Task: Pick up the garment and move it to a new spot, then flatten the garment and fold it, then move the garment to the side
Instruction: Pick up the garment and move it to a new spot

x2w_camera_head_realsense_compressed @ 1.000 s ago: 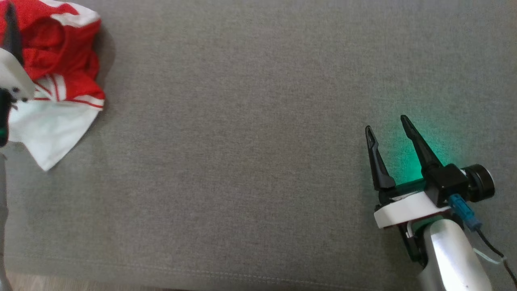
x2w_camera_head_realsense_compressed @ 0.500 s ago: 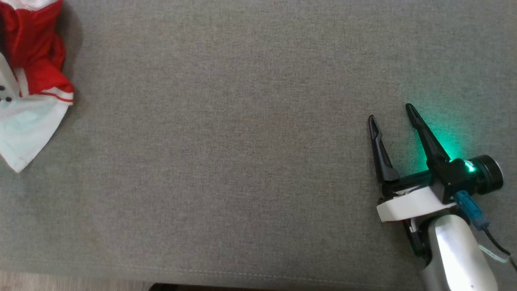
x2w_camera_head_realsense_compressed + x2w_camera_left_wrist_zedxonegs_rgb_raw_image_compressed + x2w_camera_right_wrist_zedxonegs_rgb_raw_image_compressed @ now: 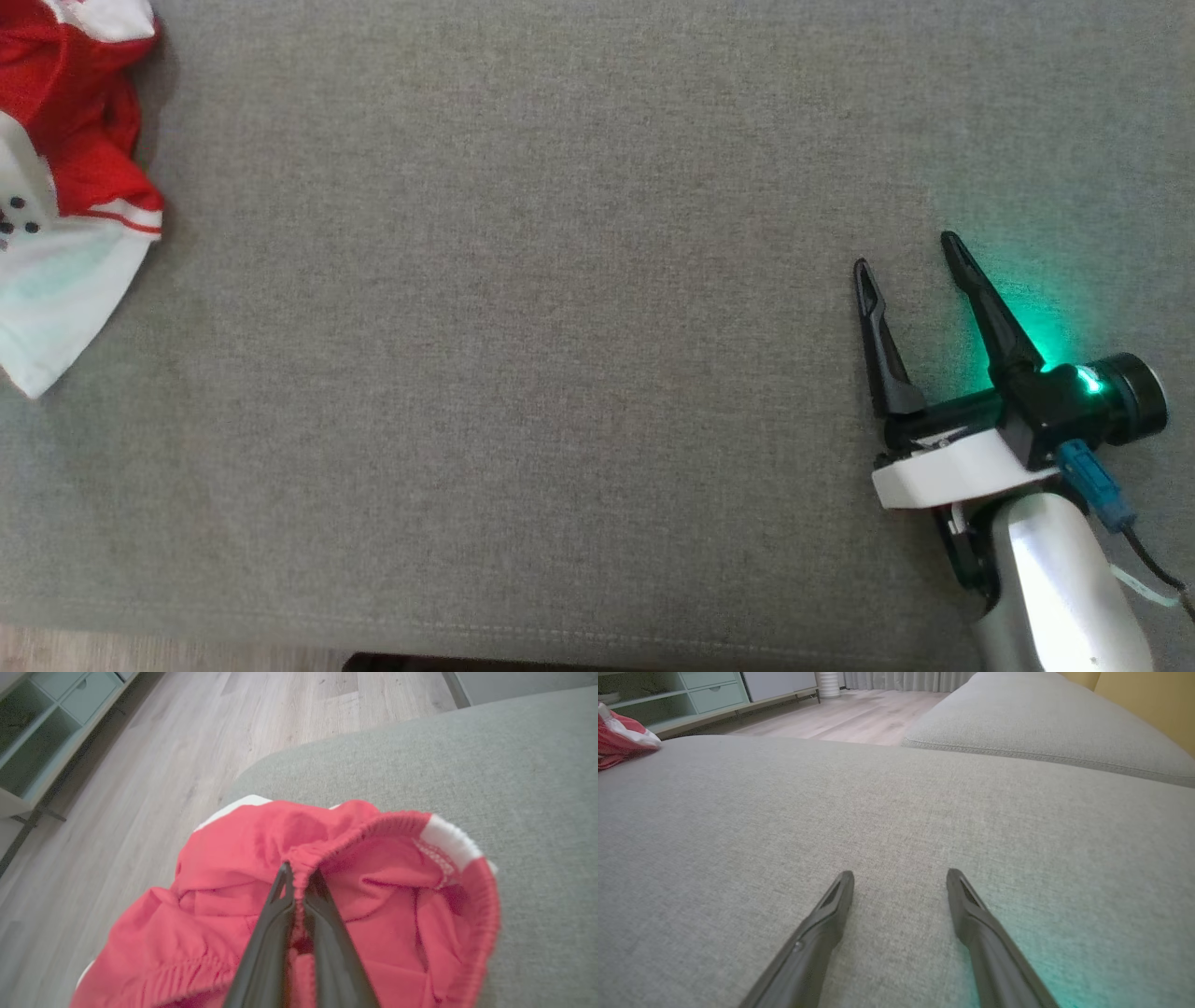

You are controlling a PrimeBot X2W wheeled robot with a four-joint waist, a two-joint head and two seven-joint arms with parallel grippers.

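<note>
The left gripper (image 3: 300, 873) is clamped on the red and white shorts (image 3: 233, 849), its two dark fingers pressed together over a gathered fold of the elastic waistband (image 3: 397, 819). The red fabric bunches on both sides of the fingers and below their tips. A white band sits on the waistband to the gripper's right. Beyond the fingertips, the grey sofa cushion (image 3: 467, 751) curves away to a wooden floor (image 3: 140, 788) and a pale green cabinet (image 3: 42, 723). The right gripper (image 3: 904, 252) is empty, its fingers spread wide just above the cushion (image 3: 523, 355). A green glow (image 3: 1027, 317) falls on the fabric beside its right finger. In the head view the shorts (image 3: 75, 103) lie crumpled well apart from this gripper, far off to its left. In the right wrist view the gripper (image 3: 900, 874) has bare cushion (image 3: 878, 802) ahead of its parted tips. The shorts (image 3: 616, 742) show far ahead to its left, and a second cushion (image 3: 1041, 728) lies ahead to its right.
</note>
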